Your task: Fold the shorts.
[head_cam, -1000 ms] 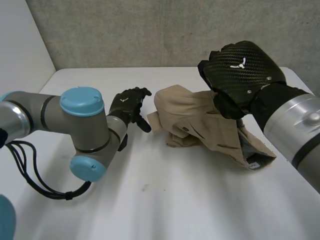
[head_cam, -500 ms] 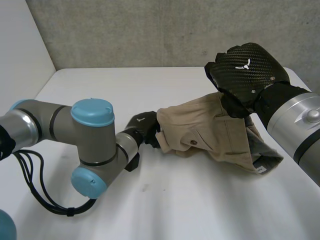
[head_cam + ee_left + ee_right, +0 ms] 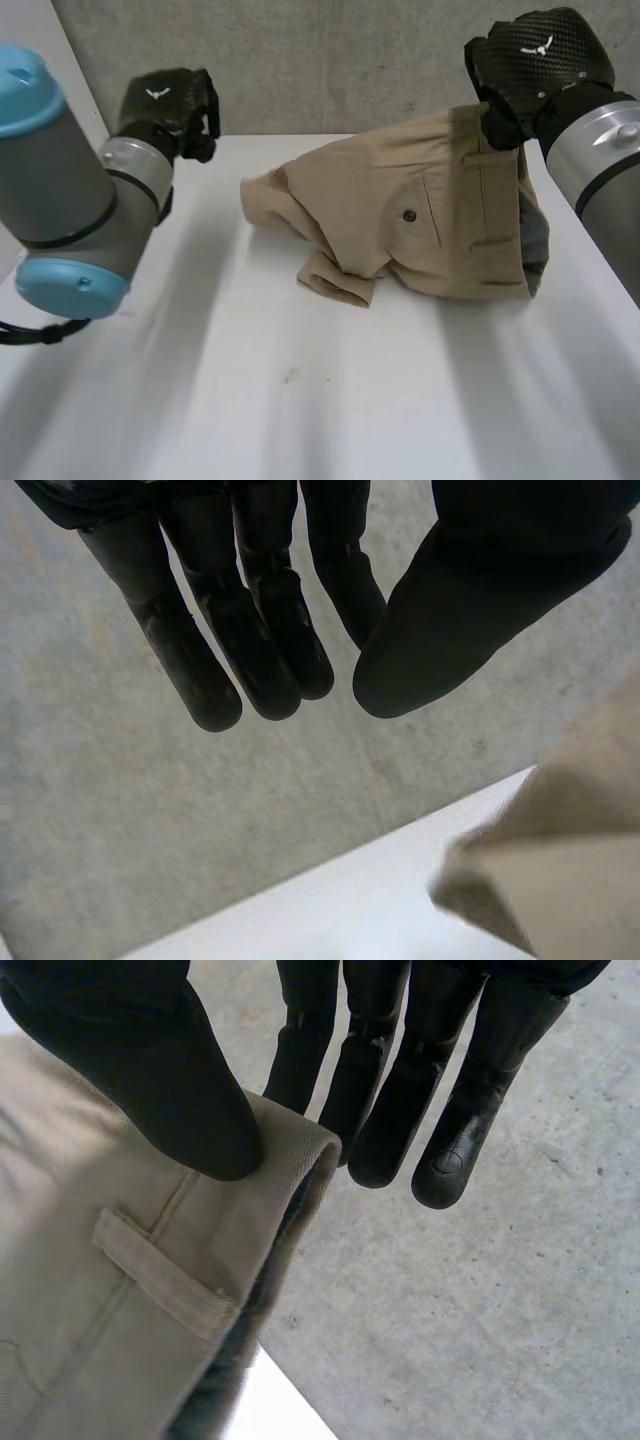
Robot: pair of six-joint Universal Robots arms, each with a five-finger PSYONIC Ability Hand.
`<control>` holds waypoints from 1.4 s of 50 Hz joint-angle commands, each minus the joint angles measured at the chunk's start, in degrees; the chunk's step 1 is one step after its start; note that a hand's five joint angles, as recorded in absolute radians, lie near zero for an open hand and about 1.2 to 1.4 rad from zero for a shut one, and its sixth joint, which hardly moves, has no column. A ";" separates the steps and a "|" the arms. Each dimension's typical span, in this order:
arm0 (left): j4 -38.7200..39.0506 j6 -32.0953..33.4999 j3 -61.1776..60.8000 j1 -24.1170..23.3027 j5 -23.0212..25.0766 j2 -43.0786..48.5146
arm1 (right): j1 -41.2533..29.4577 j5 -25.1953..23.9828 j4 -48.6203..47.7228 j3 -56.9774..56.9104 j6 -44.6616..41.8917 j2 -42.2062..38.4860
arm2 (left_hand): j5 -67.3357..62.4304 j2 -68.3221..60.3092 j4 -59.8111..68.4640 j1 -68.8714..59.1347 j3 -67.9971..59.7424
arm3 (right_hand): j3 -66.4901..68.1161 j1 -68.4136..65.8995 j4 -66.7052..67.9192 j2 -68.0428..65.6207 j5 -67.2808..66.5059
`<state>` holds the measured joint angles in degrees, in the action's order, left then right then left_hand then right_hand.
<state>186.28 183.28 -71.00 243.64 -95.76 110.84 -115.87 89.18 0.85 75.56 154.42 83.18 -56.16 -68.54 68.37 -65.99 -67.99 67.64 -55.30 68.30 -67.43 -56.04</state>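
Table: my white table (image 3: pixel 300 400) takes up the lower half of the head view, bare in front.
Shorts, place: the beige shorts (image 3: pixel 400 220) sit at centre right. Their lower folds rest on the table and the waistband end is lifted off it toward the upper right.
Shorts, axis: the long axis runs across the frame, waistband at the right and rumpled leg ends pointing left. A folded hem lies nearest me at the lower middle.
Count: one pair of shorts, one dark button (image 3: pixel 408 215) on the side facing me, one belt loop (image 3: pixel 165 1280) near my grip, and my two hands.
Right hand: my right hand (image 3: pixel 535 60) is high at the upper right with its back to the camera. In its wrist view my thumb (image 3: pixel 150 1070) pinches the waistband edge against my fingers, so I am grasping the shorts.
Left hand: my left hand (image 3: pixel 165 100) is up at the upper left, well apart from the shorts. Its fingers (image 3: pixel 260 630) are straight and loose and hold nothing.
Arms: my left arm (image 3: pixel 60 190) is close at the left edge and my right arm (image 3: pixel 600 170) comes in at the right edge.
Wall: a grey concrete wall (image 3: pixel 330 60) stands behind the table.
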 commanded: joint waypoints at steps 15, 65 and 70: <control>1.27 -1.43 -11.19 2.72 8.39 2.80 | 0.47 -0.76 2.84 5.91 -1.40 0.32 | 48.37 50.75 -50.58 48.20 50.21 | 12.36 -24.70 11.70 -12.57 -13.96; 11.81 7.97 30.54 1.49 9.65 22.50 | -0.14 1.26 -3.55 -20.17 -2.02 -17.25 | -13.84 -11.46 11.63 -14.01 -12.01 | 12.36 -24.70 11.70 -12.57 -13.96; 14.98 8.15 36.62 1.49 2.60 18.99 | -0.14 1.61 -19.19 -26.07 -0.44 -18.23 | -13.84 -11.46 11.63 -14.01 -12.01 | 12.36 -24.70 11.70 -12.57 -13.96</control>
<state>196.64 191.31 -42.30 245.14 -85.59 133.78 -115.95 89.85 -2.57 58.50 152.35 67.40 -54.96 -68.58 68.64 -65.43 -67.85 67.64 -55.51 68.34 -67.85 -56.04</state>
